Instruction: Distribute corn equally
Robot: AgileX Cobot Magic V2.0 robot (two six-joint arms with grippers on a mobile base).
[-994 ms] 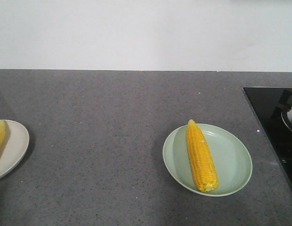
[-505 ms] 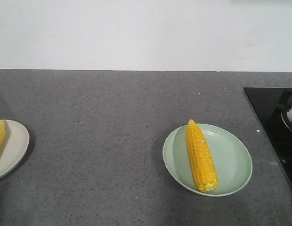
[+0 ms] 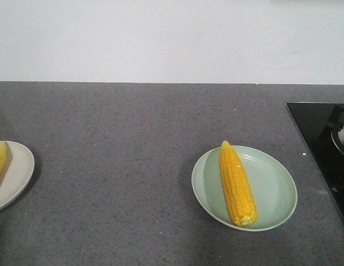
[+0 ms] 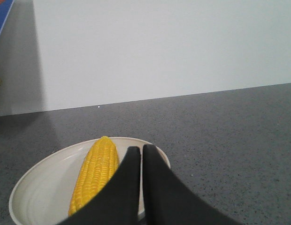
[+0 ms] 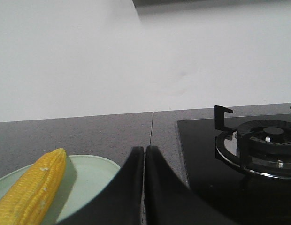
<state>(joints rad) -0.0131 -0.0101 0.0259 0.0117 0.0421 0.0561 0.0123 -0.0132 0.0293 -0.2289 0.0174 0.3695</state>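
No change from earlier frames, one yellow corn cob point(image 3: 237, 184) on pale green plate point(image 3: 274, 188), another cob point(image 4: 95, 172) on cream plate point(image 4: 40, 190), grey speckled counter point(image 3: 122, 160), left end effector point(image 4: 139, 151) clenched empty, right end effector point(image 5: 144, 151) clenched empty.

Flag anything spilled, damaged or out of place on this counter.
Nothing stands out. One corn cob lies on the green plate with its tip over the rim, another inside the white plate. No spills or damage on the counter.
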